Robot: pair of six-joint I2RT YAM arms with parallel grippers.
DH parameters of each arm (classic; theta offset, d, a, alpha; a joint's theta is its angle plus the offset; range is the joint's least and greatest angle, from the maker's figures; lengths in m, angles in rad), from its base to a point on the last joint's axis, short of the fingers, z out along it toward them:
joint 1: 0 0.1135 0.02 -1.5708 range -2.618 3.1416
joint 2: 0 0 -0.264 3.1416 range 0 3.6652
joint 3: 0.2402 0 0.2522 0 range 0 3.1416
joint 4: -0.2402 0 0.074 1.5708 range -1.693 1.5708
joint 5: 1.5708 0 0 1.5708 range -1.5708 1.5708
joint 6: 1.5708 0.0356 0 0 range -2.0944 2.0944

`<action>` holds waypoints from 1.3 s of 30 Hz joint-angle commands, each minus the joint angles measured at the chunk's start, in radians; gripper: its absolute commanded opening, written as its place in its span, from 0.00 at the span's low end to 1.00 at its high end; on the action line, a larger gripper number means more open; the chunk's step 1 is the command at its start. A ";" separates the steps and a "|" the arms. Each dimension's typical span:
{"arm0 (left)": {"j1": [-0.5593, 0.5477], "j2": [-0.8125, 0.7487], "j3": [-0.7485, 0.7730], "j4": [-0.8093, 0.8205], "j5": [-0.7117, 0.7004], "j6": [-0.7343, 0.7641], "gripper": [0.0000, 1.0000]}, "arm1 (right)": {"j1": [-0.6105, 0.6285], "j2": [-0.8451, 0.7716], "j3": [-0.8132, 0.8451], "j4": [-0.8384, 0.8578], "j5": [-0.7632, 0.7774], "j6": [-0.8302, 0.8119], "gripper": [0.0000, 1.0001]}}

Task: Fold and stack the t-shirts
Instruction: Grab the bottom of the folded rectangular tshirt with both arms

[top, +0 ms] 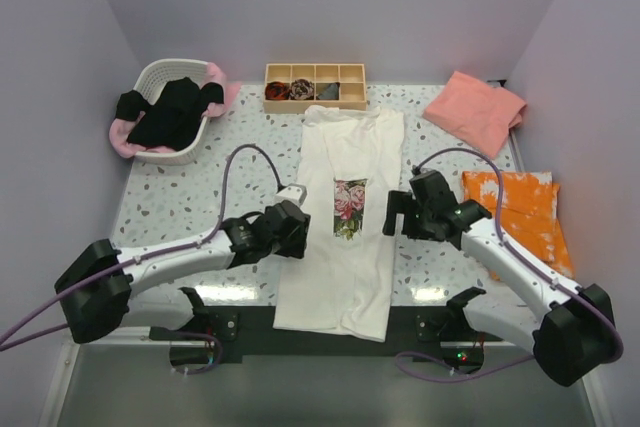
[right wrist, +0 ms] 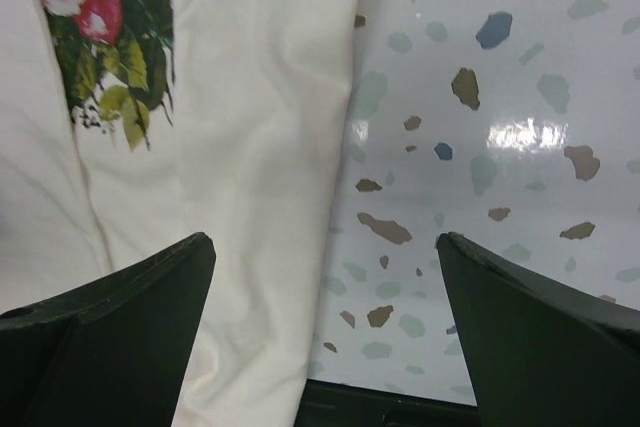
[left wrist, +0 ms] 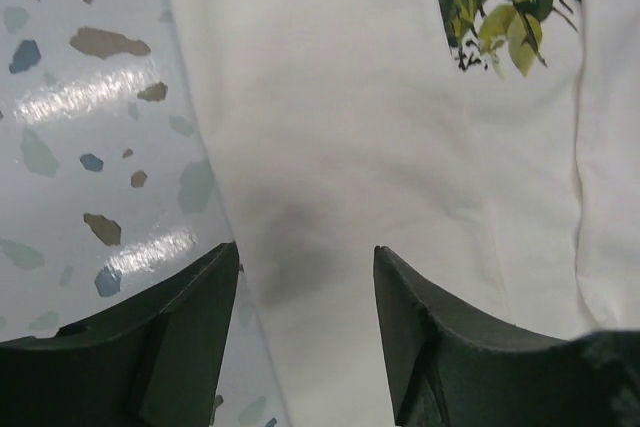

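Note:
A cream-white t-shirt (top: pixel 340 237) with a rose print (top: pixel 349 208) lies in a long narrow strip down the middle of the table, its sides folded in. My left gripper (top: pixel 302 230) hovers open over the shirt's left edge (left wrist: pixel 215 197), with nothing between its fingers (left wrist: pixel 190 317). My right gripper (top: pixel 393 215) stands wide open over the shirt's right edge (right wrist: pixel 345 147), one finger (right wrist: pixel 150 297) above the cloth and the other above bare table. A salmon-pink t-shirt (top: pixel 476 108) lies at the back right. Black (top: pixel 172 109) and light pink (top: pixel 218 83) t-shirts fill a white basket (top: pixel 185 155).
A wooden divided box (top: pixel 315 86) holding dark rolled bundles stands at the back centre. An orange floral cloth (top: pixel 522 212) lies along the right side beyond my right arm. Speckled tabletop (top: pixel 180 202) shows between the basket and the left arm. A dark strip (top: pixel 400 319) runs along the near edge.

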 commanded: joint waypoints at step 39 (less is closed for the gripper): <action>0.585 1.085 0.934 0.443 0.529 0.245 0.52 | -0.114 1.236 1.027 0.207 -0.131 -0.121 0.99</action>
